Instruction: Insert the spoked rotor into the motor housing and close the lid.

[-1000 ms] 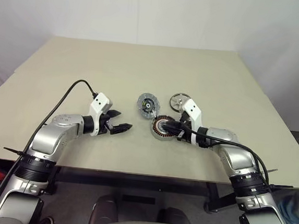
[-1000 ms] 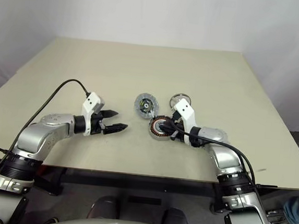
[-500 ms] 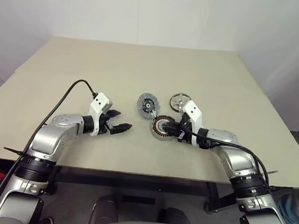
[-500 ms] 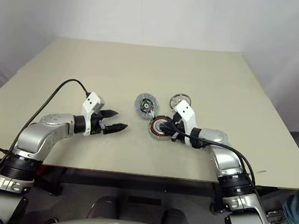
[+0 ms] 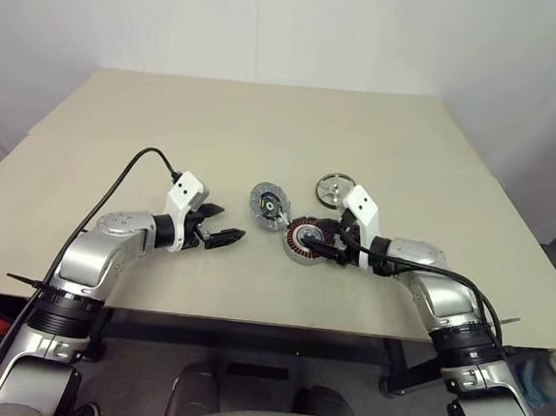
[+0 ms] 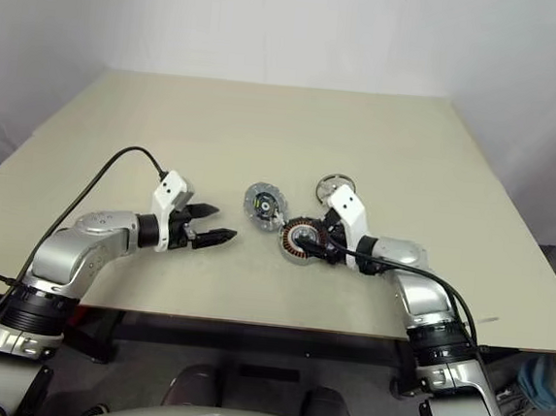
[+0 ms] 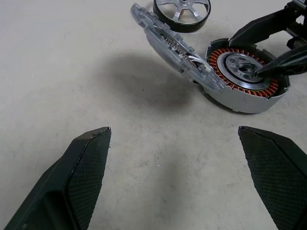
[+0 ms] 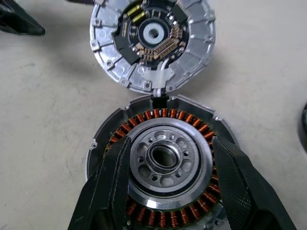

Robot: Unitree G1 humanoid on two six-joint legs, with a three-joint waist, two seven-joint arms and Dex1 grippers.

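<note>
The motor housing (image 5: 304,240), a dark ring with copper windings around a silver centre, lies on the table set back from its front edge. The lid (image 5: 269,205) leans tilted just beyond it, joined to it by a short white wire; its dark inner side shows in the right wrist view (image 8: 152,43). The spoked rotor (image 5: 335,187) lies flat behind the housing. My right gripper (image 5: 323,248) is open, its fingers (image 8: 112,187) spread over the housing's windings (image 8: 165,158). My left gripper (image 5: 225,235) hovers open and empty to the left of the parts.
The beige table (image 5: 265,129) stretches bare behind and to both sides of the parts. Its front edge runs just below my arms. A black cable (image 5: 125,180) loops up from my left forearm.
My right gripper's fingers have spread apart over the housing. The lid has tipped and shifted slightly toward me and left. The left arm has not moved.
</note>
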